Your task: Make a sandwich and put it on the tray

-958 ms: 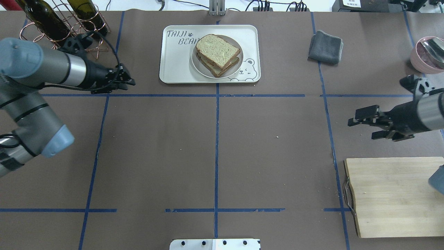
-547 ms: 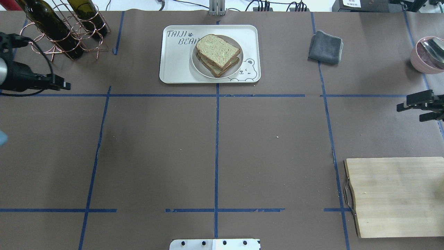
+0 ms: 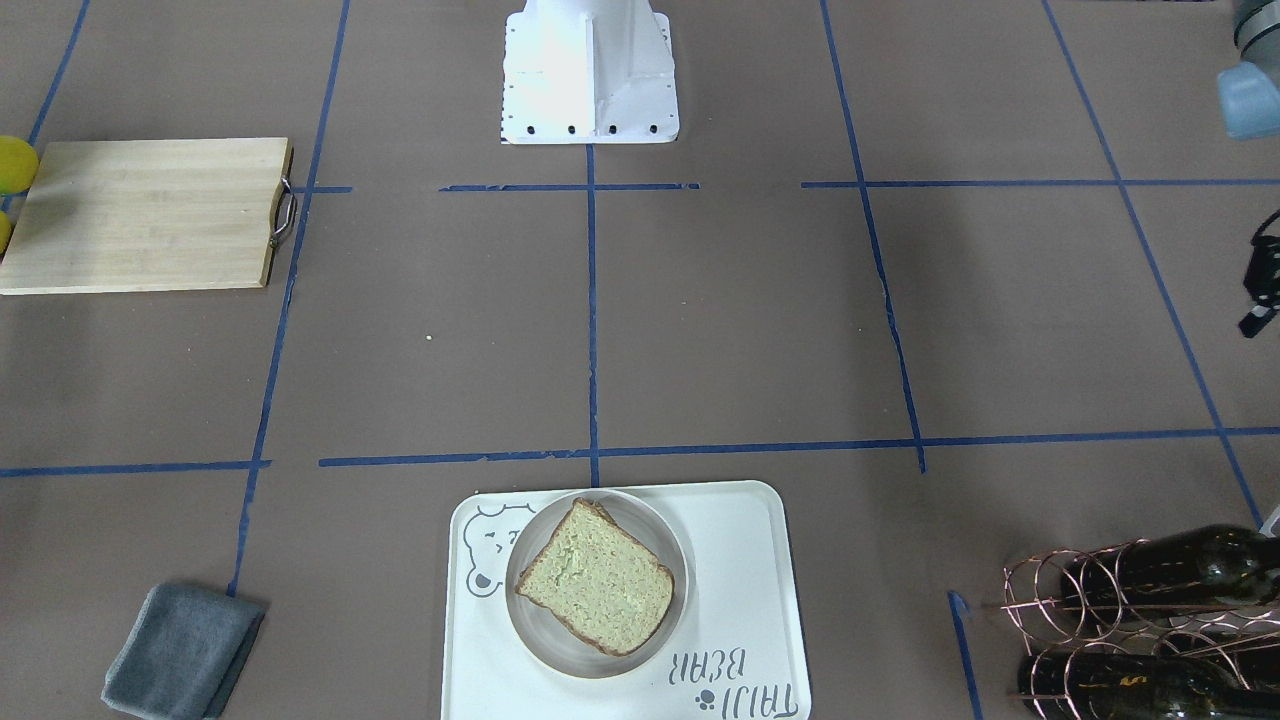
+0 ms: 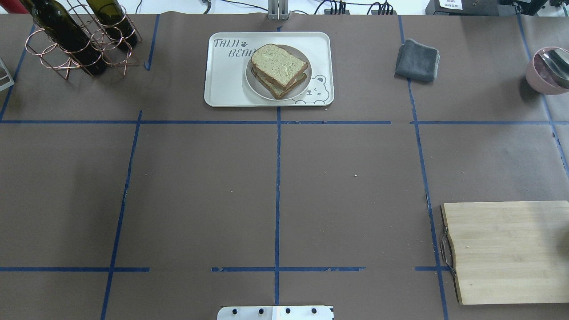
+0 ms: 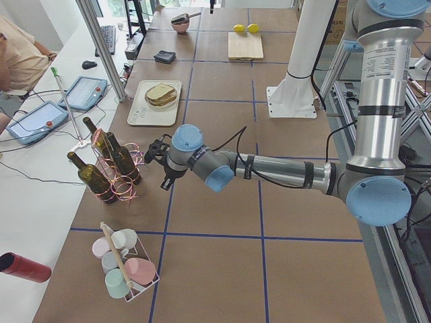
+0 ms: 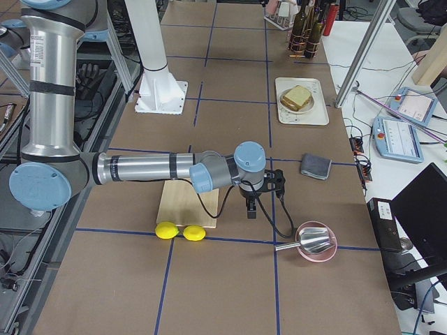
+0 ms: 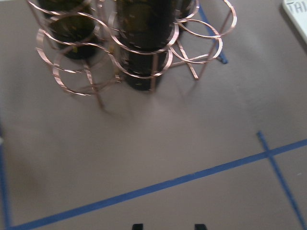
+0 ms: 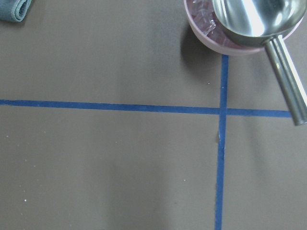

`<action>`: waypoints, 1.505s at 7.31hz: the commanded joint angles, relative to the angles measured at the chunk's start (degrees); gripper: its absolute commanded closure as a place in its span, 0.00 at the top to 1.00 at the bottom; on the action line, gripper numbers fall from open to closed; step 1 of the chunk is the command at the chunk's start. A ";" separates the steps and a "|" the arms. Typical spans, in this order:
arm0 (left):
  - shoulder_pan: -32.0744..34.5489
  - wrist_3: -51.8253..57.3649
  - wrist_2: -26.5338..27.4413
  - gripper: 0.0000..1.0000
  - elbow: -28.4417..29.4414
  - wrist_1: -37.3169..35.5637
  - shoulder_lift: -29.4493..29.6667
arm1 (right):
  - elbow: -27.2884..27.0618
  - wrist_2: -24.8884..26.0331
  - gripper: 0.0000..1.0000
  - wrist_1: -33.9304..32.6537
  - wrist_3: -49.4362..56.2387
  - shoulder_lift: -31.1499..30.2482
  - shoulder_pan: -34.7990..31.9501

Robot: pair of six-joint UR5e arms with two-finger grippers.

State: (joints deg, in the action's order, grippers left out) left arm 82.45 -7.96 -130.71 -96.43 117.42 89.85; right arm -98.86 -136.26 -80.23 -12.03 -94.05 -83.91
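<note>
The sandwich [image 4: 278,70], two tan bread slices with dark crust, lies on a small round white plate [image 4: 302,86] on the cream tray [image 4: 222,89] with the bear drawing. It also shows in the front view [image 3: 595,590]. The egg filling is hidden. My left gripper [image 7: 169,226] is open and empty, high over the table in front of the bottle rack, far from the tray. My right gripper [image 6: 250,202] hangs near the pink bowl, far from the tray. It is open. Neither gripper shows in the overhead view.
A copper rack with wine bottles [image 4: 75,40] stands at the far left corner. A grey cloth [image 4: 418,60] lies right of the tray. A pink bowl with a metal scoop [image 4: 546,71] sits at the right edge. A wooden cutting board [image 4: 506,251] lies near right, with two lemons [image 6: 178,232] beside it.
Both arms have drawn outward and left the overhead view, the left one to the left, the right one to the right. The sandwich and tray have not moved.
</note>
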 commanded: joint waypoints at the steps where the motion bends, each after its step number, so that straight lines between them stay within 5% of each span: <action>1: 8.41 16.98 -0.25 1.00 -2.62 -21.28 1.28 | -0.10 0.38 1.00 -9.59 9.39 3.43 -3.71; 3: 9.31 20.68 -0.25 1.00 -4.38 -31.24 -0.63 | -0.62 -0.94 1.00 -9.51 6.08 3.18 -3.71; 11: 9.05 21.15 -5.60 1.00 -8.52 -39.81 -5.39 | -0.72 -2.88 1.00 -8.98 2.37 2.47 -3.01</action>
State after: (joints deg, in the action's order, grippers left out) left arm 91.58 13.10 -135.85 -105.09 77.67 84.80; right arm -99.59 -139.11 -89.21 -9.71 -91.46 -86.93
